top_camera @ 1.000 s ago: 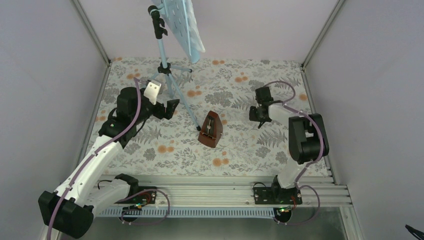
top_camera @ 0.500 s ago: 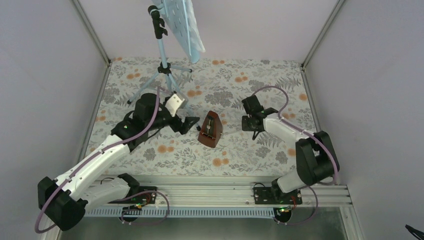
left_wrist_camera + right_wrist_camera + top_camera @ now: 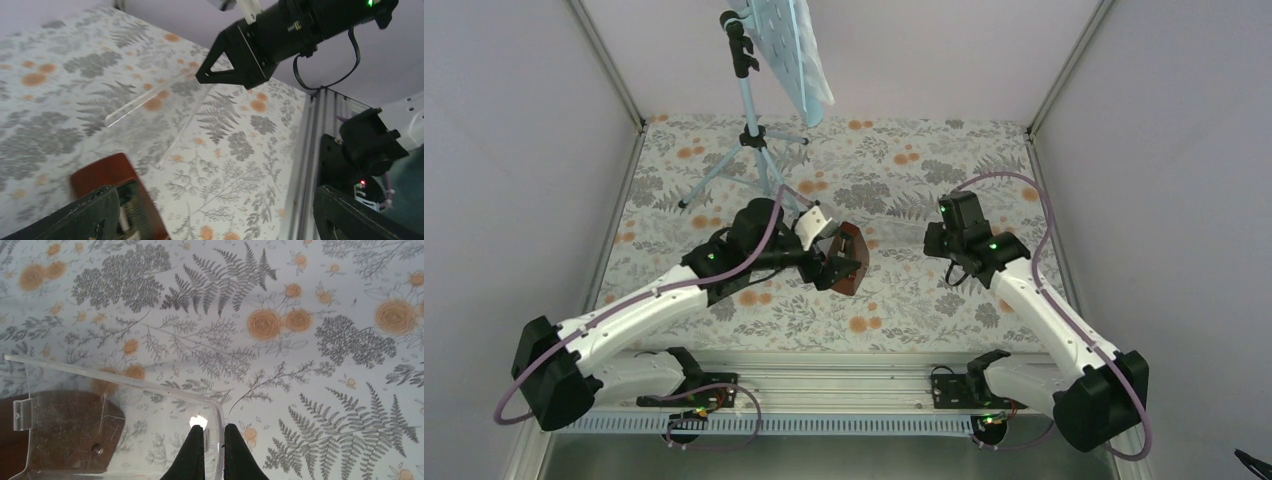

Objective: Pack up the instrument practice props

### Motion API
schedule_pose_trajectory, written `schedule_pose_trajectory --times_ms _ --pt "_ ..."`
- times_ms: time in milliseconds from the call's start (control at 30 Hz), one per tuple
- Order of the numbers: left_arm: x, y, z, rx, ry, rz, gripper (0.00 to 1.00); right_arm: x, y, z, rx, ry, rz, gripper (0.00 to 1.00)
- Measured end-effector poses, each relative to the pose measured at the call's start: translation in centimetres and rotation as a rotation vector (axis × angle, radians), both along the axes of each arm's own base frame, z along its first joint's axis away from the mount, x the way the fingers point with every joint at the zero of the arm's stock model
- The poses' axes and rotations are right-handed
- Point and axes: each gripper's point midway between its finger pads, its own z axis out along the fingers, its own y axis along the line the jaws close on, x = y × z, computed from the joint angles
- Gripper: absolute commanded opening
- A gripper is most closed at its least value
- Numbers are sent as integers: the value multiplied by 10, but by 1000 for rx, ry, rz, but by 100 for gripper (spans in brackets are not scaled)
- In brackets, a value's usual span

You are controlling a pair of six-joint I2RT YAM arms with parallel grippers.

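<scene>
Left claw spread wide over metronome, which sits on counter close by one finger, off-centre in the gap. Right claw pinched on rim of clear cover just beside it. Risk: closing here would pass above the metronome without touching it. Stand upright at rear.

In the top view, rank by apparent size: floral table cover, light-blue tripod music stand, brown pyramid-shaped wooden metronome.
1. Floral table cover.
2. Light-blue tripod music stand; its plate stands nearer the camera, which enlarges it.
3. Brown pyramid-shaped wooden metronome, clearly smallest.
</scene>
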Motion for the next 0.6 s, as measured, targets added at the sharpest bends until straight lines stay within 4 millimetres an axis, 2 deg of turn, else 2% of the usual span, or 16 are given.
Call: schedule_pose_trajectory --times_ms 100,200,400,500,600 --pt "-6 -12 -9 -1 39 -39 96 -8 4 1 35 17 16 4" --pt "-7 -13 -1 -34 44 -37 98 -15 9 15 92 -13 38 4" --pt "7 6 23 -132 120 56 100 -21 26 57 204 -110 126 4" --pt "14 17 30 -193 185 96 100 -23 40 71 260 -151 203 4" --pt "12 22 33 -247 247 108 100 -23 51 81 299 -187 264 4"
